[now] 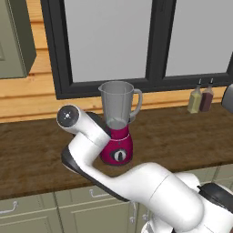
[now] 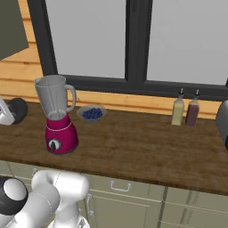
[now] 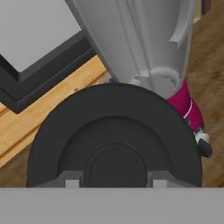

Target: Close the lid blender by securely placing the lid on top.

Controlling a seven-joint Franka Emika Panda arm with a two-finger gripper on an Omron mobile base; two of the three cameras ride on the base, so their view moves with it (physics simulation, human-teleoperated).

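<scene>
The blender stands on the wooden counter, its magenta-red base (image 1: 117, 146) under a clear greyish jar (image 1: 118, 102) whose mouth is uncovered. From the right base view the blender (image 2: 60, 133) is at the left. The lid (image 3: 113, 140), a dark round disc with a raised centre, sits close to the hand camera. It is held tilted, its face toward the camera, left of the jar (image 3: 140, 39). My gripper (image 3: 114, 181) is shut on the lid, one fingertip on each side of the raised centre. At the left edge of the right base view the lid (image 2: 18, 110) hangs beside the hand (image 2: 5, 115).
A small bowl of blueberries (image 2: 92, 112) sits behind the blender near the window sill. Two small bottles (image 2: 178, 111) (image 2: 193, 111) stand at the back right. A grey appliance (image 2: 223, 120) juts in at the right edge. My arm (image 1: 91, 136) crosses in front of the blender base.
</scene>
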